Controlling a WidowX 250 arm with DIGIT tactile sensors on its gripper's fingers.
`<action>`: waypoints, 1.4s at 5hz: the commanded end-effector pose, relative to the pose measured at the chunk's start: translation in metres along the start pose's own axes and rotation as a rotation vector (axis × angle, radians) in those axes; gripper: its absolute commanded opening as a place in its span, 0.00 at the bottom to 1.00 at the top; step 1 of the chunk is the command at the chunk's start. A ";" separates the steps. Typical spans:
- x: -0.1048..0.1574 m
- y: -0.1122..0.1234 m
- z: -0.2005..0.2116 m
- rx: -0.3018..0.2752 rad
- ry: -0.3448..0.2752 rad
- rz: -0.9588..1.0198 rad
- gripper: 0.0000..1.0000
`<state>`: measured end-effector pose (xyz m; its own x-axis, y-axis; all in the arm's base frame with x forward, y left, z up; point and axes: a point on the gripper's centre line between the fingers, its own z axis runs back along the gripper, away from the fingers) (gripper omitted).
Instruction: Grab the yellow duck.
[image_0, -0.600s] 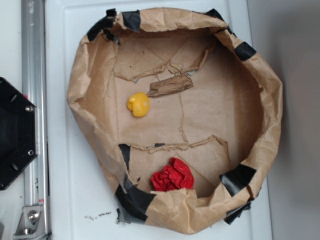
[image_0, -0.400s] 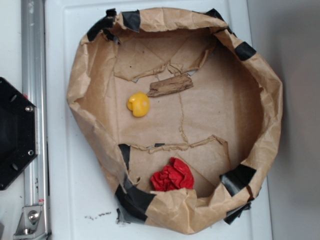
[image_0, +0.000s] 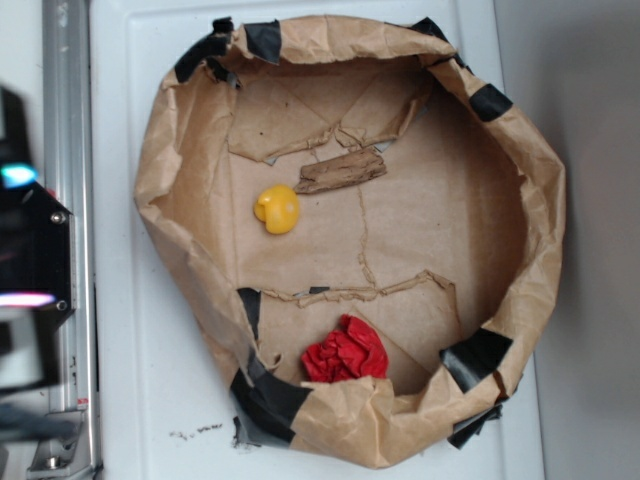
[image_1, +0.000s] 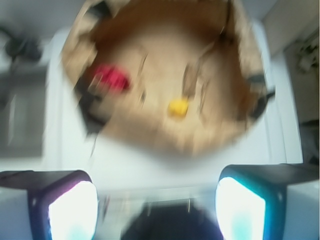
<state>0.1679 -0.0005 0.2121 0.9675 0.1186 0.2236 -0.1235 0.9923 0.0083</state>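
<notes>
Yellow duck (image_0: 277, 209) sits in the paper basin (image_0: 540, 200), well apart from the wide-spread hand (image_1: 157, 197).

Duck (image_0: 277, 209) smooth glossy plastic, bin (image_0: 540, 200) creased matt brown paper patched with black tape (image_0: 478, 356), red wad (image_0: 345, 350) crinkled paper, rail (image_0: 68, 150) brushed metal.

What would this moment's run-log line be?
hand: open, outside brown paper basin | small yellow toy duck: on basin floor, untouched | phase: approach
</notes>
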 end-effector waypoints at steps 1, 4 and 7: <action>0.037 0.034 -0.090 0.110 0.064 0.139 1.00; 0.028 0.032 -0.128 0.101 0.184 0.196 1.00; 0.019 0.040 -0.145 0.195 0.172 0.251 1.00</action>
<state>0.2153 0.0435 0.0720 0.9281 0.3691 0.0489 -0.3719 0.9127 0.1692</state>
